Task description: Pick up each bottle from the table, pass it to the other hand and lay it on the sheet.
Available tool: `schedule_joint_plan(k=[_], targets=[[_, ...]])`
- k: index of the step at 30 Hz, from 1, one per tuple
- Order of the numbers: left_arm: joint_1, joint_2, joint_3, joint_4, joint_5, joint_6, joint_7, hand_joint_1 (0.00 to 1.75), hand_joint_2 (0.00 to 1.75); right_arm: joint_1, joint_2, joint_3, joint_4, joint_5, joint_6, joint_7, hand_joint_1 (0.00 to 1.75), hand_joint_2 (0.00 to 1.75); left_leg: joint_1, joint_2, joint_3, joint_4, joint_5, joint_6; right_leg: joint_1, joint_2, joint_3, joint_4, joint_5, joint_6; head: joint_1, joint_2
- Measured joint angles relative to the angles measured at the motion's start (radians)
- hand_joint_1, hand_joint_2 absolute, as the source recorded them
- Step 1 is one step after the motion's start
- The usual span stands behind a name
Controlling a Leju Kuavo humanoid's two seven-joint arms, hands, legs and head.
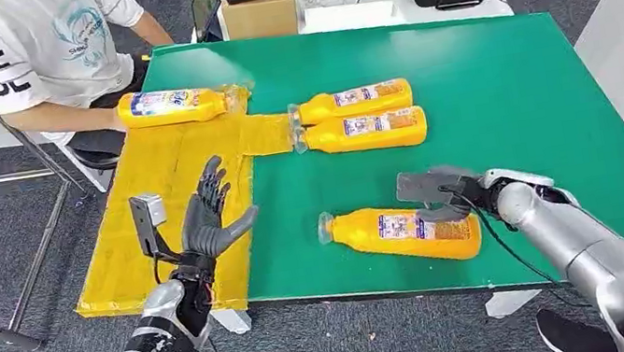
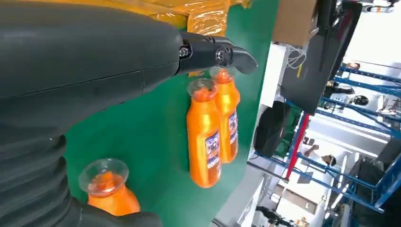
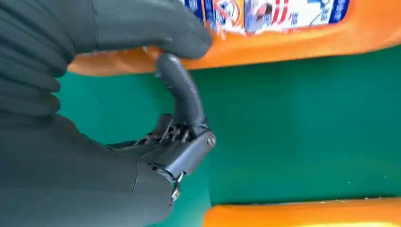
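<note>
Bottles lie on a green table (image 1: 503, 89) in the head view. Nearest bottle (image 1: 402, 233), orange with a clear cap, lies on its side toward 6 o'clock on the table, cap pointing to 9 o'clock. Right hand (image 1: 439, 191) rests over its base end at 3 o'clock; the right wrist view shows a thumb and a curled finger touching the bottle's side, though a firm grip cannot be told. Left hand (image 1: 211, 217) hovers released, fingers spread, above the yellow sheet (image 1: 145, 221) at 9 o'clock, well apart from that bottle. Two paired bottles (image 1: 356, 118) lie side by side at centre. Another bottle (image 1: 169, 106) lies on the sheet's far end, beside a seated person (image 1: 42, 48).
</note>
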Motion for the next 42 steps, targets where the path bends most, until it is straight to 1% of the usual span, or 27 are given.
schedule_joint_plan(k=[6, 9, 11, 15, 16, 17, 21, 22, 25, 28, 35, 42], targets=[[-0.001, 0.000, 0.000, 0.007, 0.005, -0.004, 0.000, 0.00, 1.75, -0.012, 0.003, 0.015, 0.018, -0.011, 0.000, -0.003, 1.75, 1.75, 0.000, 0.000, 0.000, 0.000, 0.000, 0.000, 0.000, 0.000, 0.000, 0.000, 0.000, 0.000, 0.000, 0.000], [-0.004, 0.000, 0.000, 0.013, 0.020, -0.006, 0.002, 0.00, 1.75, -0.027, 0.010, 0.034, 0.036, -0.059, -0.013, -0.009, 1.75, 1.75, 0.000, 0.000, 0.000, 0.000, 0.000, 0.000, 0.000, 0.000, 0.000, 0.000, 0.000, 0.000, 0.000, 0.000], [-0.004, 0.000, 0.000, 0.014, 0.021, -0.002, 0.002, 0.00, 1.75, -0.030, 0.020, 0.045, 0.052, -0.094, -0.041, -0.008, 1.75, 1.75, 0.000, 0.000, 0.000, 0.000, 0.000, 0.000, 0.000, 0.000, 0.000, 0.000, 0.000, 0.000, 0.000, 0.000], [-0.001, 0.002, 0.000, 0.013, 0.032, 0.018, 0.003, 0.00, 1.75, -0.024, 0.051, 0.052, 0.071, -0.131, -0.153, 0.005, 1.75, 1.75, 0.000, 0.000, -0.001, 0.000, 0.000, 0.000, 0.000, 0.000, -0.001, 0.000, 0.000, 0.000, 0.000, 0.000], [0.001, 0.003, 0.000, 0.012, 0.035, 0.023, 0.003, 0.00, 1.75, -0.020, 0.059, 0.051, 0.073, -0.142, -0.181, 0.006, 0.09, 1.75, 0.000, 0.000, -0.001, 0.000, 0.000, 0.000, 0.000, 0.000, -0.001, 0.000, 0.000, 0.000, 0.000, 0.000], [0.005, 0.004, 0.000, 0.010, 0.035, 0.027, 0.003, 0.00, 1.75, -0.015, 0.067, 0.050, 0.074, -0.145, -0.206, 0.008, 0.00, 1.75, 0.000, 0.000, -0.001, 0.000, 0.000, 0.000, 0.000, 0.000, -0.001, 0.000, 0.000, 0.000, 0.000, 0.000], [0.025, 0.010, 0.001, -0.021, 0.033, 0.055, 0.007, 0.00, 1.75, 0.013, 0.097, 0.031, 0.073, -0.103, -0.338, 0.048, 0.00, 1.75, 0.000, 0.000, -0.002, 0.000, 0.000, 0.000, 0.000, 0.000, -0.002, 0.000, 0.000, 0.000, 0.000, 0.000], [0.033, 0.012, 0.002, -0.030, 0.030, 0.060, 0.009, 0.00, 1.75, 0.022, 0.105, 0.021, 0.068, -0.094, -0.374, 0.054, 0.00, 0.00, 0.000, 0.000, -0.002, 0.000, 0.000, 0.000, 0.000, 0.000, -0.002, 0.000, 0.000, 0.000, 0.000, 0.000], [0.054, 0.016, 0.006, -0.062, 0.027, 0.077, 0.013, 0.00, 1.75, 0.055, 0.120, -0.020, 0.036, -0.076, -0.448, 0.069, 0.00, 0.00, 0.000, 0.000, -0.003, 0.000, 0.000, 0.000, 0.000, 0.000, -0.003, 0.000, 0.000, 0.000, 0.000, 0.000], [0.074, 0.019, 0.015, -0.091, 0.018, 0.088, 0.018, 0.00, 1.75, 0.092, 0.129, -0.067, -0.017, -0.063, -0.484, 0.078, 0.00, 0.00, 0.000, 0.000, -0.003, 0.000, 0.000, 0.000, 0.000, 0.000, -0.003, 0.000, 0.000, 0.000, 0.000, 0.000], [0.098, 0.023, 0.019, -0.134, 0.010, 0.090, 0.019, 0.00, 1.75, 0.165, 0.126, -0.191, -0.139, -0.042, -0.459, 0.084, 0.00, 0.00, 0.000, -0.001, -0.004, 0.000, 0.000, 0.000, 0.000, 0.000, -0.003, 0.000, -0.001, 0.000, 0.000, 0.000], [0.106, 0.025, 0.029, -0.153, -0.006, 0.108, 0.017, 0.00, 1.75, 0.232, 0.124, -0.226, -0.235, 0.037, -0.457, 0.098, 0.00, 0.00, 0.000, 0.000, -0.004, 0.000, 0.000, 0.000, 0.000, 0.000, -0.004, 0.000, -0.001, 0.000, 0.000, 0.000]])
